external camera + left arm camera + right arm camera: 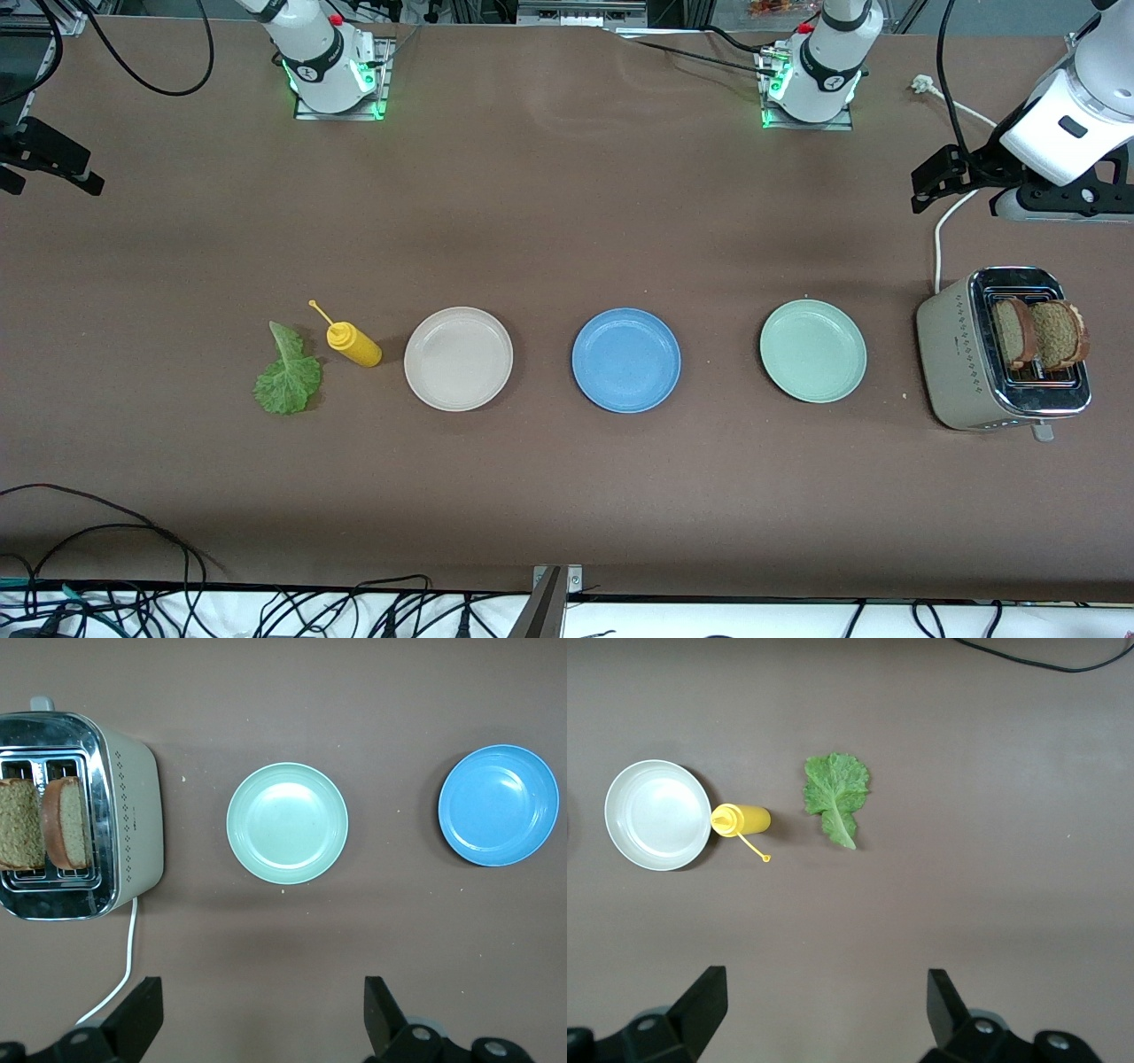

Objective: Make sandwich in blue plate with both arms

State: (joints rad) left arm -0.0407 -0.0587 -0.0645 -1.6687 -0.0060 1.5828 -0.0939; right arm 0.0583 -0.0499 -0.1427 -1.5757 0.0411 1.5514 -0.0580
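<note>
The blue plate (626, 360) sits bare on the brown desk (549, 221), and everything else is best placed from it. Just beside it toward the left arm's end of the desk lies the pale mint-green plate (812, 350), and past that stands the toaster (952, 363) with two brown bread slices (1038, 334) upright in its slots, side by side and well out of the top; a white cord (941, 239) runs from the toaster across the desk. Beside the blue plate toward the right arm's end lies the off-white plate (458, 358), then a yellow squeeze bottle (353, 344) lying on its side close to that plate's rim, then the green lettuce leaf (287, 379) flat on the desk, apart from the bottle. All three plates hold nothing. The left gripper (261, 1014) hangs in the air well away from the blue plate, over the desk near the toaster, its jaws spread wide with nothing between them. The right gripper (824, 1010) hangs over the desk at the right arm's end, well apart from the blue plate, its jaws likewise spread wide and holding nothing.
</note>
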